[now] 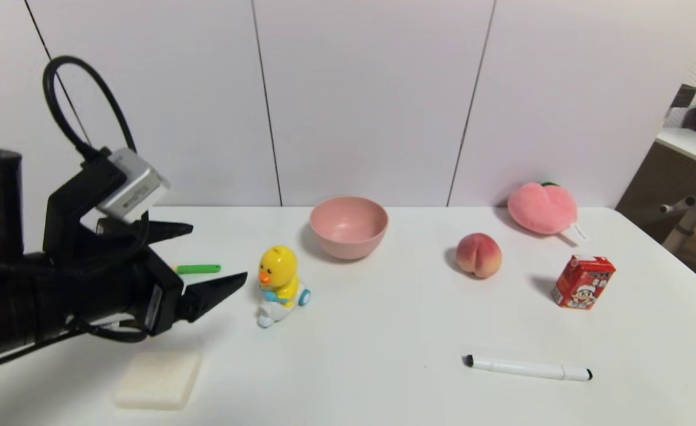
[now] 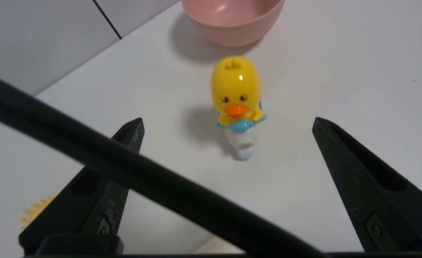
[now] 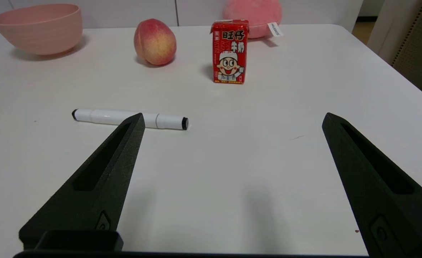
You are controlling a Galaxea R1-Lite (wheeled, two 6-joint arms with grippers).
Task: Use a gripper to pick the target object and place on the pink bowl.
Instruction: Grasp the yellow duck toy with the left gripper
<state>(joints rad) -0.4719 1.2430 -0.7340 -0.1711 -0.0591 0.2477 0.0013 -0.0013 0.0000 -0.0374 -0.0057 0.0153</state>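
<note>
The yellow duck toy (image 1: pixel 279 284) stands upright on the white table, orange beak and blue scarf showing, on its white car. Behind it to the right sits the pink bowl (image 1: pixel 349 226), empty. My left gripper (image 1: pixel 216 254) hovers just left of the duck, open, with nothing between its fingers. In the left wrist view the duck (image 2: pixel 236 94) faces the camera, ahead of the spread fingertips (image 2: pixel 136 126) and apart from them, with the bowl (image 2: pixel 232 18) beyond it. My right gripper (image 3: pixel 232 120) is open over bare table and does not show in the head view.
A green stick (image 1: pixel 198 268) lies behind the left gripper; a white sponge (image 1: pixel 158 378) lies below it near the front. A peach (image 1: pixel 478 255), a pink plush peach (image 1: pixel 541 207), a red milk carton (image 1: pixel 582 281) and a white marker (image 1: pixel 528 368) occupy the right half.
</note>
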